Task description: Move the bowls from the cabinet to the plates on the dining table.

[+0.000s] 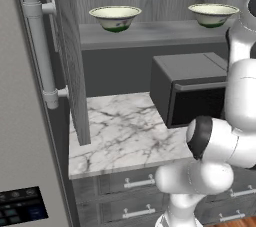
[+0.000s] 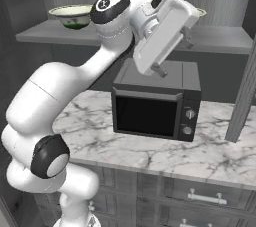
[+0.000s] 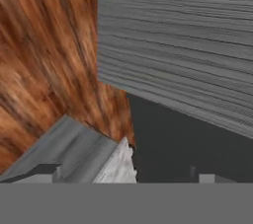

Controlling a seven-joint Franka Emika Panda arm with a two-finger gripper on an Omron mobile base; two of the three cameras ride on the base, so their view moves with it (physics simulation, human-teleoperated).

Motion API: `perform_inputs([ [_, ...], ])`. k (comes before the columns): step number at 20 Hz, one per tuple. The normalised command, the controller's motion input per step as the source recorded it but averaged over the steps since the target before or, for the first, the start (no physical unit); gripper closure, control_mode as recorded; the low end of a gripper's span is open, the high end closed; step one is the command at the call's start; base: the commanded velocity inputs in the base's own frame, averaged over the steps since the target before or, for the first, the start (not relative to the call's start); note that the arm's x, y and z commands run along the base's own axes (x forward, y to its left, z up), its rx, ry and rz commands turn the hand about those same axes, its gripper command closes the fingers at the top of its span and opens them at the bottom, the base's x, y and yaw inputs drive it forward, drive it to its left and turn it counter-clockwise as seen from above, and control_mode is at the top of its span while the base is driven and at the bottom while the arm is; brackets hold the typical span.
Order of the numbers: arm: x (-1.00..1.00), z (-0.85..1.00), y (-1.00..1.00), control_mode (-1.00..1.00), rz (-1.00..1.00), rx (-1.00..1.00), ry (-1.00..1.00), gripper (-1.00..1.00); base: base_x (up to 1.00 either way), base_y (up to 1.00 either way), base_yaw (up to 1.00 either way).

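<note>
1. Your cabinet point(image 1: 75, 71) is open, door swung out to the left with its long bar handle point(image 1: 37, 46) facing the left base camera. That leaves the shelf point(image 1: 150, 35) clear to reach.

2. Two bowls sit upright on that shelf, well apart: the left bowl point(image 1: 115, 18) near the door side and the right bowl point(image 1: 212, 15) half tucked behind the arm. In the right base view the left one point(image 2: 71, 15) peeks out behind the arm's wrist joint.

3. The gripper point(image 2: 175, 53) hangs in front of the shelf, above the microwave point(image 2: 155, 106), jaws spread wide with nothing between them. Empty hand makes sense, since neither bowl has been picked yet.

4. The hand is tilted down and sideways, so the hand view catches wood floor point(image 3: 44, 60) and a grey wood-grain panel point(image 3: 188, 45), not a bowl. I'd guess you'll need to re-aim the wrist at a rim before closing.

5. Watch the microwave on the marble counter point(image 1: 125, 131): it sits right under the shelf, so a low approach could clip it.

6. Plates and dining table aren't in frame here, so the carry and the drive are all ahead of you.
</note>
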Motion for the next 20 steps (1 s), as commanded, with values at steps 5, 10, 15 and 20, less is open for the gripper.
perform_inputs([
  [5,-0.31,0.08,0.91,-1.0,0.1,-0.02,-0.25,-1.0,0.0,0.0,0.0],
  [10,-0.3,0.0,0.71,-1.0,0.07,0.01,-0.39,-1.0,0.0,0.0,0.0],
  [15,-0.25,0.0,0.66,-1.0,0.11,0.04,-0.43,-1.0,0.0,0.0,0.0],
  [20,-0.29,0.0,0.63,-1.0,0.15,0.01,-0.47,-1.0,0.0,0.0,0.0],
])
